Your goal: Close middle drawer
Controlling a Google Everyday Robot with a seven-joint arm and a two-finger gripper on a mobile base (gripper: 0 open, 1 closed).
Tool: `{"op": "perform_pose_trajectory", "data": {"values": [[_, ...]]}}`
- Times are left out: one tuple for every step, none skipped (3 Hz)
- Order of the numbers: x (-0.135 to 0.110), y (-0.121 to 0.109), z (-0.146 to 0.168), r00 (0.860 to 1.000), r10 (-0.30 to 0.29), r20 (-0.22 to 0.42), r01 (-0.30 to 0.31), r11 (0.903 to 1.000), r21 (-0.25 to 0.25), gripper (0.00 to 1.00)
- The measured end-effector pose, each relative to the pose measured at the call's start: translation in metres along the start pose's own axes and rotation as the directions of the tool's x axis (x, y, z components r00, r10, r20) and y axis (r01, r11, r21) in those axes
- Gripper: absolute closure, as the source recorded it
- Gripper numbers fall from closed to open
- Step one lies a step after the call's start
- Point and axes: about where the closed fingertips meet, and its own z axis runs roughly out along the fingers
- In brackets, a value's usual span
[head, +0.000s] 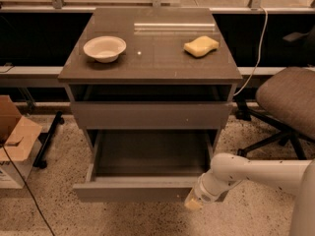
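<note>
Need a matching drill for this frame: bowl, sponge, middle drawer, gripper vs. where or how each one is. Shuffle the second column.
Things:
1. bowl
2. sponge
3. middle drawer
4. gripper

Places or states:
A. at the right end of the open drawer's front panel
B. left side of the cabinet top
C. pulled out
D. right side of the cabinet top

Pairs: 1-B, 2-D, 3-C, 4-A.
</note>
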Motion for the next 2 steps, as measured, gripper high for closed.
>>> {"op": "perform_pose_trajectory", "data": {"values": [[0.0,0.0,0.0,1.0,0.0,0.0,0.0,1.0,0.0,1.0],[-0.034,-0.041,0.001,0.997,-0.08,-0.017,0.081,0.9959,0.041,1.0]]}}
